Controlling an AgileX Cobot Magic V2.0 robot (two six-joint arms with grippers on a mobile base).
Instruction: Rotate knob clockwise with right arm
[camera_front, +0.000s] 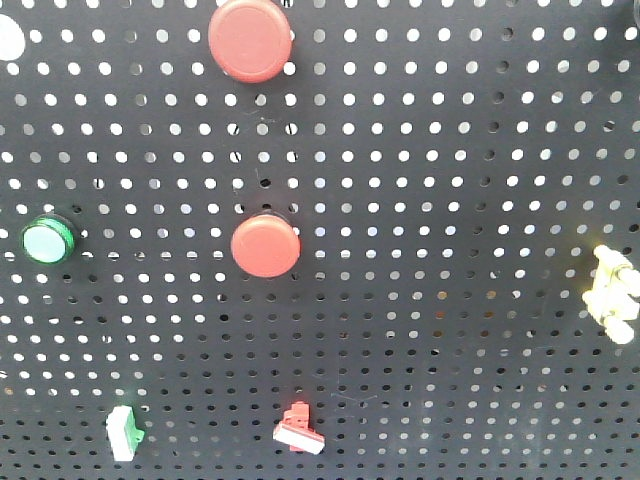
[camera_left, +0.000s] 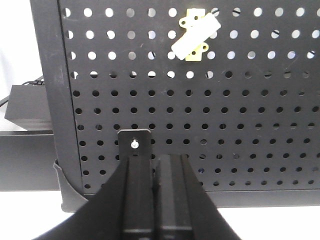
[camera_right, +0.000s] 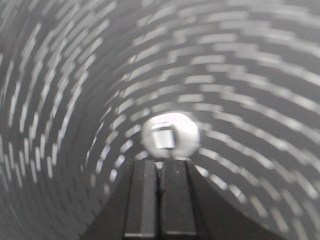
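Note:
In the right wrist view a round white knob (camera_right: 170, 135) with a squarish raised grip sits at the centre of the black pegboard (camera_right: 240, 60). The whole board is smeared in arcs around it. My right gripper (camera_right: 160, 161) is shut, its two fingers pressed together, with the tips just below the knob; I cannot tell whether they touch it. My left gripper (camera_left: 154, 157) is shut and empty, low in front of the pegboard (camera_left: 250, 110), just under a small black bracket with a screw (camera_left: 134, 144). Neither arm shows in the front view.
The front view shows the pegboard (camera_front: 450, 150) with two red push buttons (camera_front: 250, 40) (camera_front: 265, 246), a green button (camera_front: 47, 240), a green switch (camera_front: 125, 433), a red switch (camera_front: 299, 429) and a yellowish-white fitting (camera_front: 613, 295). A yellow-white toggle (camera_left: 195, 35) shows in the left wrist view.

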